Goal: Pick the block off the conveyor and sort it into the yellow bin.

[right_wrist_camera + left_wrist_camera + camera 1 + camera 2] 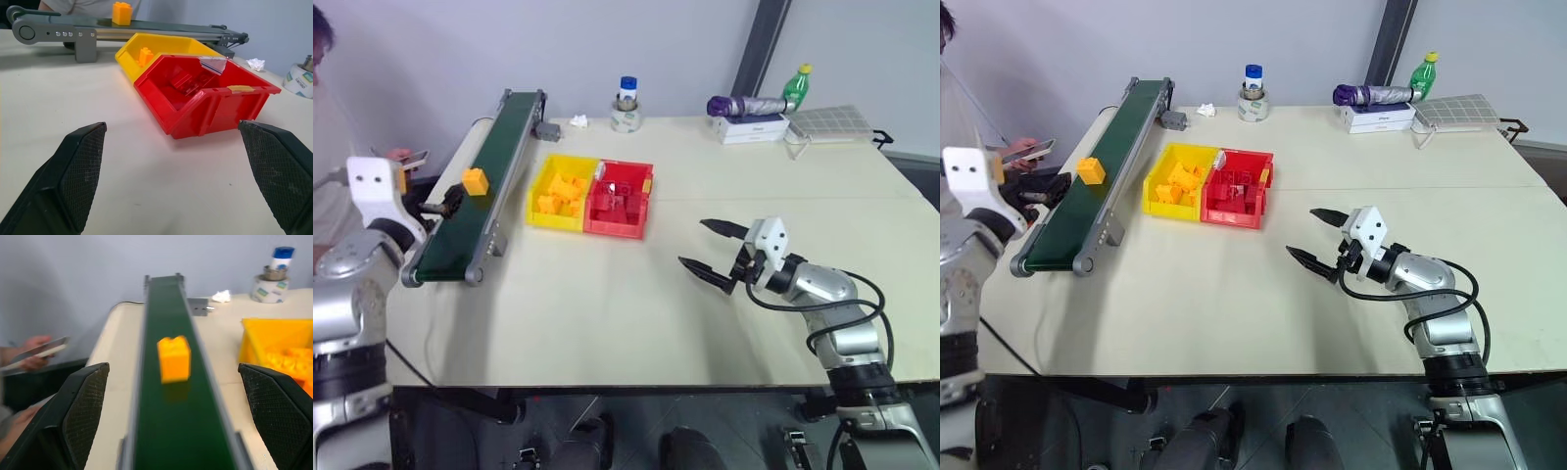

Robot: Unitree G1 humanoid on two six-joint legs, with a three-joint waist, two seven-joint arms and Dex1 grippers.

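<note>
While the block [475, 180] rides the green belt of the conveyor [499, 157] at the worktop's [636, 313] left edge, the left tool [173, 426] hangs wide open over the belt's near end, its two black fingers [80, 416] straddling the rails with the block between and beyond them, untouched. Just right of the conveyor sits the yellow bin [540, 186], already holding several yellow-orange pieces, joined on its right side to a red bin [636, 227] (some red pieces lie inside). Well to the right and nearer, the right tool [715, 252] hovers low above bare worktop, also spread open and empty, pointing left toward the two bins. Along the far edge stand a roll of tape [626, 118] with a blue-capped bottle [627, 90] on it, a crumpled white scrap [578, 120], a folded purple umbrella [744, 105] lying on a white box [754, 128], a green bottle [795, 88] and a white grid-patterned tray [830, 123]. Beyond the conveyor's left side, a person's hand [1020, 148] holds a phone [1033, 149].
</note>
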